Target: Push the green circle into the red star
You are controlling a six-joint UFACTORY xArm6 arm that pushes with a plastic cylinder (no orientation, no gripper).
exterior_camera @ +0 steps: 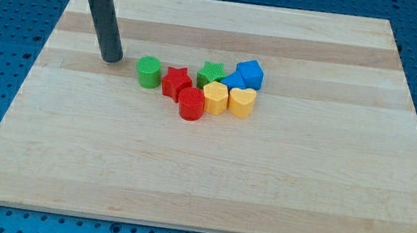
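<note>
The green circle [148, 71] stands on the wooden board, touching or nearly touching the left side of the red star [176, 82]. My tip [111, 59] rests on the board a short way to the left of the green circle, with a small gap between them. The rod rises from the tip toward the view's top left.
A cluster lies right of the red star: a red cylinder [191, 104], a yellow hexagon [215, 98], a yellow heart [242, 102], a green star [211, 74], a blue block [234, 80] and a blue cube [250, 73]. The wooden board [207, 182] sits on a blue perforated table.
</note>
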